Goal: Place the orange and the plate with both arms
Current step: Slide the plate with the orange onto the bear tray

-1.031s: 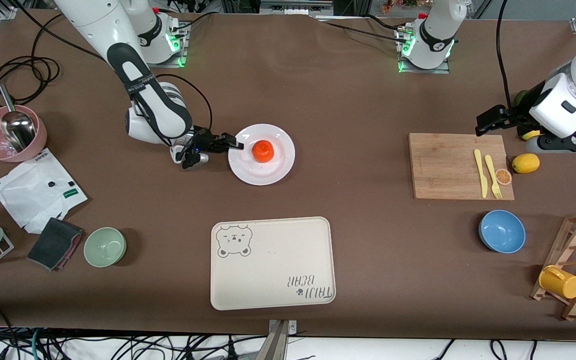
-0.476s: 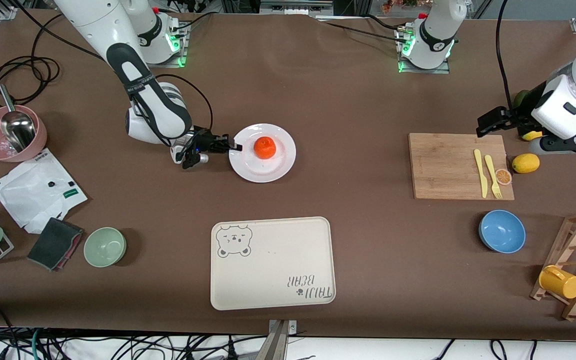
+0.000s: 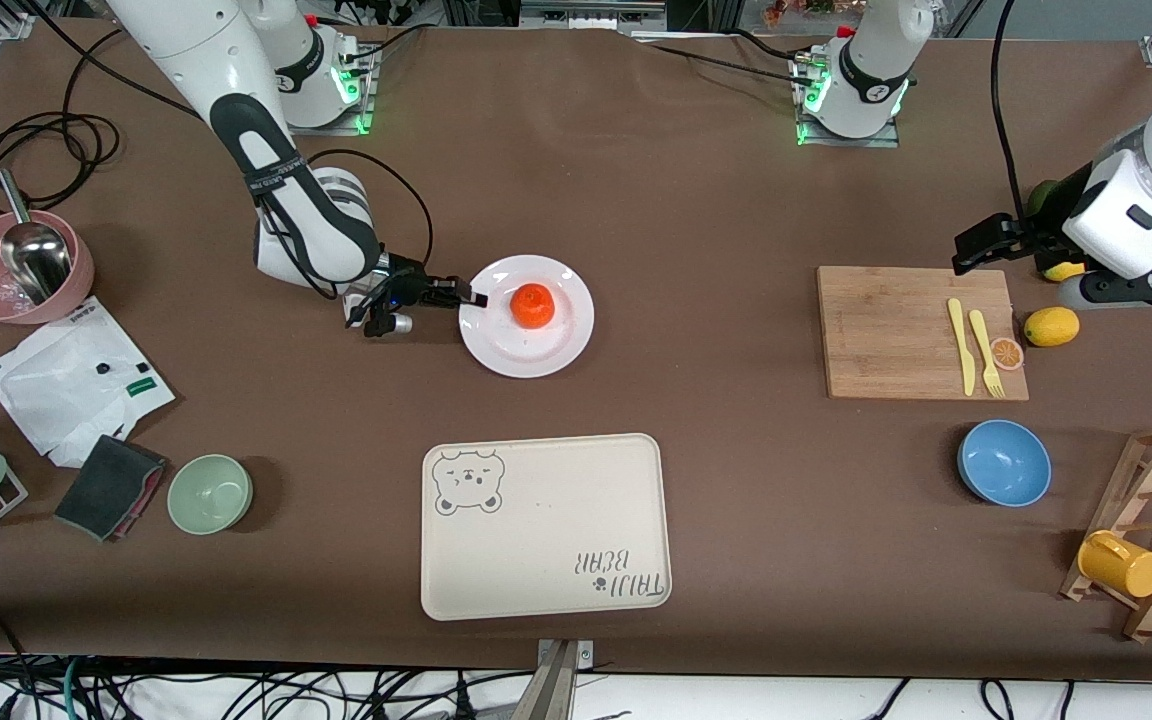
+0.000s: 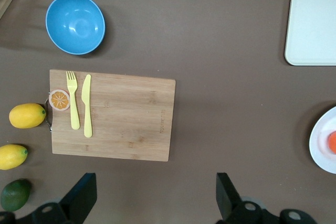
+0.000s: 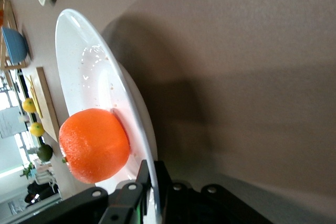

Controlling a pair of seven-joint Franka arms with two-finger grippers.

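At the right arm's end of the table a pink bowl (image 3: 21,280) with a metal scoop (image 3: 31,250) sits near a white packet (image 3: 76,378), a dark cloth (image 3: 111,487) and a green bowl (image 3: 210,493). The right gripper (image 3: 466,297) reaches in low from that side and meets the rim of the plate (image 3: 526,345), which carries the orange (image 3: 533,305) near its middle.

The front view shows only dark fingers at the rim. The right wrist view gives the grip itself: the plate (image 5: 100,93) is seen almost edge-on, its rim running down between the two fingers (image 5: 126,198), which are pressed together on it, with the orange (image 5: 94,145) resting on the plate just beside them. A shadow lies under the plate there, though whether it is lifted off the cloth cannot be told.

Nearer the front camera than the plate lies the bear tray (image 3: 544,525).

Toward the left arm's end sits the cutting board (image 3: 896,335) with a yellow knife (image 3: 958,345), fork (image 3: 985,352) and orange slice (image 3: 1007,353), a lemon (image 3: 1051,326) just beside it, and a blue bowl (image 3: 1004,462) nearer the camera. The left gripper (image 3: 981,243) waits in the air over the board's edge. Only the left wrist view shows its jaws spread wide, holding nothing; it also shows a second lemon (image 4: 12,156) and a green fruit (image 4: 14,194).
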